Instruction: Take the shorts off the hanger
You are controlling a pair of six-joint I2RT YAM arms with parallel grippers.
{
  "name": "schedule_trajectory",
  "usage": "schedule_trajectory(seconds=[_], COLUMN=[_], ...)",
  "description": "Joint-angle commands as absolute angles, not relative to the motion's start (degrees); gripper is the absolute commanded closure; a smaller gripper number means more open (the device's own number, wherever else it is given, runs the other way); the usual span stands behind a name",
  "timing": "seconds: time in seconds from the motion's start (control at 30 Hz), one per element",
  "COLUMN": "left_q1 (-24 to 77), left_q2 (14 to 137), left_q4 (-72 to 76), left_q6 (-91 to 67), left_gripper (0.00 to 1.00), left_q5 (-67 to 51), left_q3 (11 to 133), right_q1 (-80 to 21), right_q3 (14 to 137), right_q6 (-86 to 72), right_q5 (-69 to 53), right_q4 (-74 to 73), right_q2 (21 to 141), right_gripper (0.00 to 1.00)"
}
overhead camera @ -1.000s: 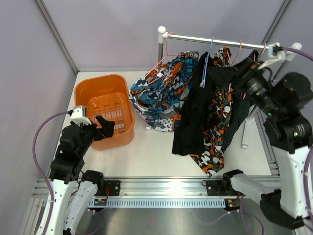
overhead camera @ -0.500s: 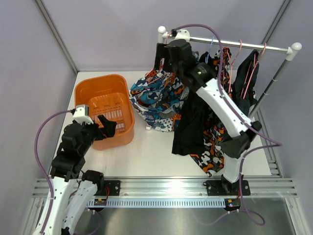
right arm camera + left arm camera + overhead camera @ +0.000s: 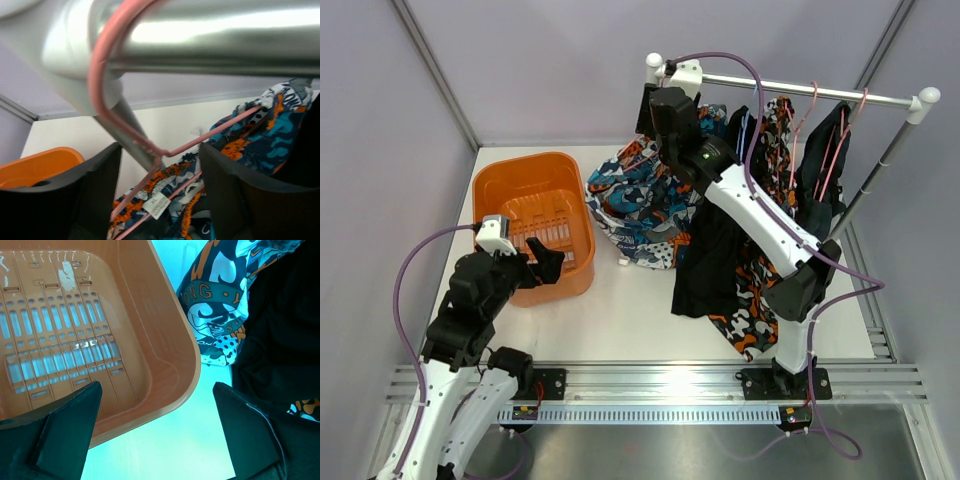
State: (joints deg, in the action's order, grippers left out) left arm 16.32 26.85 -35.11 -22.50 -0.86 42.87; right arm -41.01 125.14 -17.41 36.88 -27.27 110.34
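We judge this to be the reach for the first pair. None of the shorts is off yet, and all four hang along the rail (image 3: pixel 800 92) at the back of the worktop (image 3: pixel 620 320). The patterned shorts (image 3: pixel 645 200) are at the left end, with their lower part spilling onto the worktop just beside the orange basket (image 3: pixel 520 158). Next along are the black shorts (image 3: pixel 705 260) and the camouflage shorts (image 3: pixel 760 290), with the navy shorts (image 3: pixel 820 170) at the right end.

The right arm is stretched up to the left end of the rail. In its wrist view the right fingers (image 3: pixel 107 165) are spread, one on each side of the neck of the pink hanger (image 3: pixel 102 90), whose hook sits over the rail. We see a gap on both sides, so nothing is pinched. The patterned shorts hang from that hanger, below and to the right.

The left fingers (image 3: pixel 85 405) are spread wide with nothing between them, hovering over the near rim of the basket, well apart from the rail.

As we read it, the next move calls for a square pinch on that thin neck, which could easily slip sideways. The hook then has to rise clear of the rail before the cloth can be worked free. The left arm would have to come across to help, and the basket looks like the likely drop point.
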Motion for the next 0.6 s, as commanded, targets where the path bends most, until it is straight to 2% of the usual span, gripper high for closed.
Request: schedule_trajectory(seconds=[0.0, 0.07, 0.1, 0.13, 0.27, 0.43, 0.57], left_q1=[16.70, 16.70, 16.70, 16.79, 16.96, 17.23, 17.23], left_q2=[26.81, 26.89, 26.89, 26.72, 26.63, 26.54, 26.46], left_q4=[-34.19, -34.19, -34.10, -34.10, -34.28, -34.28, -34.36], left_q6=[-22.15, -22.06, -22.15, -22.15, -22.15, -22.15, -22.15], left_gripper=[0.01, 0.01, 0.01, 0.01, 0.01, 0.01, 0.01], left_q5=[-0.26, -0.26, -0.26, -0.26, -0.18, -0.26, -0.18], left_q3=[43.24, 43.24, 43.24, 43.24, 43.24, 43.24, 43.24], right_q1=[-41.22, -41.22, -41.22, -41.22, -41.22, -41.22, -41.22], right_q3=[122.08, 123.22, 123.66, 124.01, 122.00, 120.50, 119.80], right_q6=[-15.91, -14.86, -14.59, -14.42, -14.15, -13.54, -12.57], right_q5=[42.98, 44.12, 44.30, 44.91, 45.00, 44.74, 44.30], right_q4=[-22.41, -23.64, -24.25, -25.04, -24.87, -25.92, -27.07], right_q2=[106.52, 107.31, 107.49, 107.58, 105.56, 103.63, 102.48], right_gripper=[0.38, 0.50, 0.60, 0.65, 0.70, 0.70, 0.79])
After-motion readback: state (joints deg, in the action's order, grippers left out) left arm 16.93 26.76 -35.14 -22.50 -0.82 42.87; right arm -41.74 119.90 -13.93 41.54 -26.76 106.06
